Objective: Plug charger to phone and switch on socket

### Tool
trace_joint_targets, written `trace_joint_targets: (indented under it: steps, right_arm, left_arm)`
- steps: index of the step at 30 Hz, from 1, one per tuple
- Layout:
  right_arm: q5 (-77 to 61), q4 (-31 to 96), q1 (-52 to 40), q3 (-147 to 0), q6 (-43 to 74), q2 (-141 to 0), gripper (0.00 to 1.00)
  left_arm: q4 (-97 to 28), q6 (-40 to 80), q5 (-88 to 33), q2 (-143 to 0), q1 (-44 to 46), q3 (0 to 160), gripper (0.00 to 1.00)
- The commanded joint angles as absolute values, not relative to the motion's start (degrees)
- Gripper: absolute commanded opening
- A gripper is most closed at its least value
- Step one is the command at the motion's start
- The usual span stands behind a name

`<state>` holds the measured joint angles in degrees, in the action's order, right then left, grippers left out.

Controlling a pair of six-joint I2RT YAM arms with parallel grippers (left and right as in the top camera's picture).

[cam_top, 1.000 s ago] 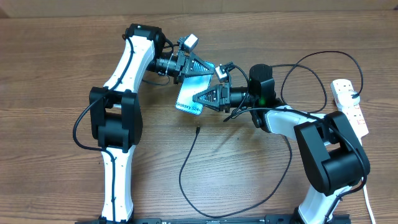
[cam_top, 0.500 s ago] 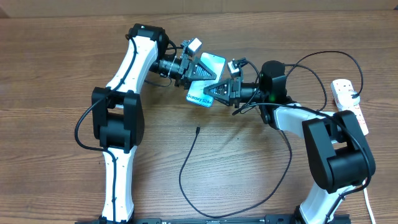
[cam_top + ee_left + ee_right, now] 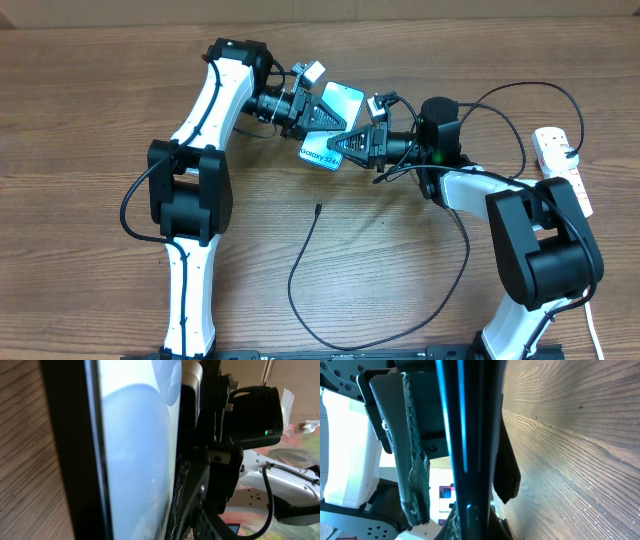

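Nearest the arm bases, the charger [image 3: 305, 240] lies slack in a wide loop on the wooden table [image 3: 100, 250]. Its plug tip [image 3: 317, 208] lies free, aimed roughly toward the phone, and nothing holds it. To the right, the socket [image 3: 552, 140] sits near the table's edge, partly hidden by the right arm and untouched.

Farther back, the phone [image 3: 342, 100] appears raised and tilted between both arms. The right gripper [image 3: 338, 148] is clenched on its lower edge. The left gripper [image 3: 335, 115] reaches across the blue screen from the opposite side; whether it is clamping cannot be told. This looks like a shared re-grip, probably to steady the phone and expose its port. Plugging in and switching on are not yet done.
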<state>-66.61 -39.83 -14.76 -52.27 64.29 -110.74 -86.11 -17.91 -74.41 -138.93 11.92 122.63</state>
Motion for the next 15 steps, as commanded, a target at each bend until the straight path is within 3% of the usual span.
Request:
trace_joint_targets:
  steps: [1, 5, 8, 15]
  right_arm:
    - [-69.3, -39.4, -15.4, -52.5, 64.7, -110.8, 0.04]
    - [-71.8, -39.3, -15.4, -52.5, 64.8, -110.8, 0.04]
    - [-73.1, -38.9, -15.4, -52.5, 64.7, -110.8, 0.04]
    - [-73.3, -38.9, -15.4, -52.5, 64.8, -110.8, 0.04]
  left_arm:
    - [-84.7, -15.2, -77.6, -138.2, 11.9, 123.8, 0.34]
    - [-82.9, -13.6, -78.0, -138.2, 12.0, 123.8, 0.39]
    - [-82.9, -13.6, -78.9, -138.2, 12.0, 123.8, 0.24]
    - [-84.0, -13.6, -79.1, -138.2, 12.0, 123.8, 0.23]
